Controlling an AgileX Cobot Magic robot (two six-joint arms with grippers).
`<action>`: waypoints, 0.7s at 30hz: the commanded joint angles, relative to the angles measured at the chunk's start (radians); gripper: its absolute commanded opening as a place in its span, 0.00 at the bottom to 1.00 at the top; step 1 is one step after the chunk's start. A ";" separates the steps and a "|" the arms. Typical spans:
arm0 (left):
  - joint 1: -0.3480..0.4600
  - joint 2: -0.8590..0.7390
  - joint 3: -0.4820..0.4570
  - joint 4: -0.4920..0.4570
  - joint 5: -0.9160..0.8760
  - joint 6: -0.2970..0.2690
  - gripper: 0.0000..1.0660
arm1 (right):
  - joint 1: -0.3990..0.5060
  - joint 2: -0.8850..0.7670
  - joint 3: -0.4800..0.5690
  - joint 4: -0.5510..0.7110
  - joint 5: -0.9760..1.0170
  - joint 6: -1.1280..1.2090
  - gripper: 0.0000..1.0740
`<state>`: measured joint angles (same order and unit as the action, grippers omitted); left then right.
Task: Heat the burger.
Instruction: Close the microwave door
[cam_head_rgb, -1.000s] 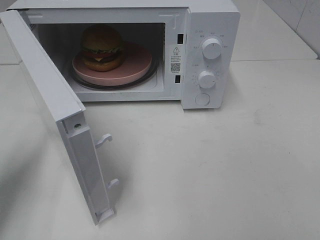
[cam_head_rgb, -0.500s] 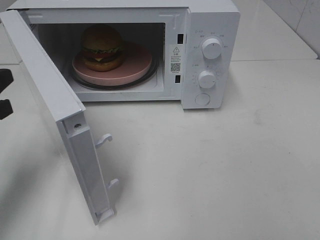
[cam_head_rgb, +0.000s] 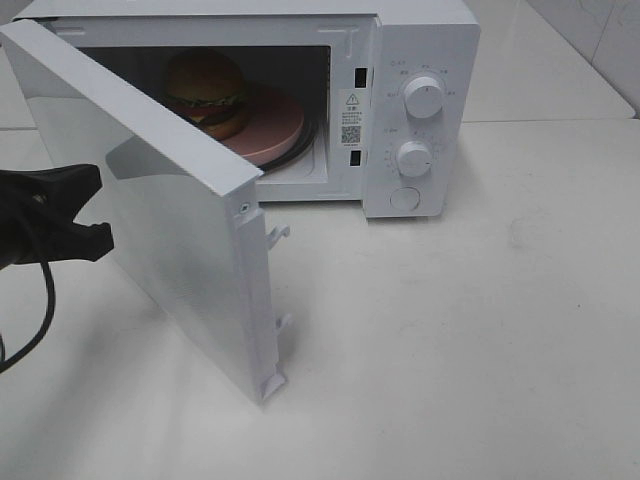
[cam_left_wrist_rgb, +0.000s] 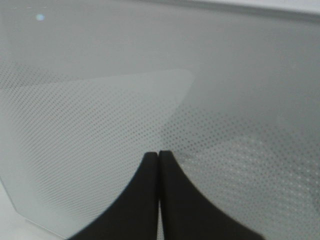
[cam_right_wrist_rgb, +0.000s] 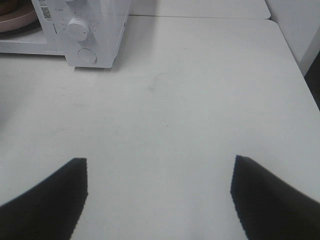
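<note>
Inside, the burger (cam_head_rgb: 205, 85) is sitting on a pink plate (cam_head_rgb: 272, 128) in the microwave (cam_head_rgb: 420, 40), toward the plate's left side and well back in the cavity. The microwave is standing at the tabletop's (cam_head_rgb: 450, 340) far edge, left of the middle. Its door (cam_head_rgb: 170, 200) is standing half open, angling out over the tabletop toward the near right and hiding the left part of the cavity and part of the plate.

The left hand (cam_left_wrist_rgb: 159, 155) is reaching in from the tabletop's left edge, held level and aiming at the door's outer face. Its two black fingers are lying pressed together, gripping nothing, with the tips right at the dotted window; whether they are touching it I cannot tell. A black cable (cam_head_rgb: 42, 300) is hanging from that arm.

The right hand (cam_right_wrist_rgb: 159, 160) is hovering over the bare right half of the tabletop, tilting down toward it, fingers spread wide with nothing between them. It is facing the microwave's control panel, where the lower knob (cam_right_wrist_rgb: 77, 29) and round button (cam_right_wrist_rgb: 87, 55) are showing well apart from it. It is not appearing in the exterior high view.
</note>
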<state>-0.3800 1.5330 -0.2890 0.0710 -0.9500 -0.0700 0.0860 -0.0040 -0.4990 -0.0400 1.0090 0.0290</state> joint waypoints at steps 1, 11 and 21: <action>-0.084 0.040 -0.039 -0.129 -0.037 0.037 0.00 | -0.004 -0.027 0.003 0.001 -0.013 -0.002 0.71; -0.234 0.170 -0.188 -0.290 -0.031 0.070 0.00 | -0.004 -0.027 0.003 0.001 -0.013 -0.002 0.70; -0.342 0.281 -0.390 -0.510 0.048 0.201 0.00 | -0.004 -0.027 0.003 0.001 -0.013 -0.002 0.70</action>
<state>-0.6940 1.7980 -0.6250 -0.3510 -0.9200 0.0670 0.0860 -0.0040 -0.4990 -0.0400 1.0090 0.0290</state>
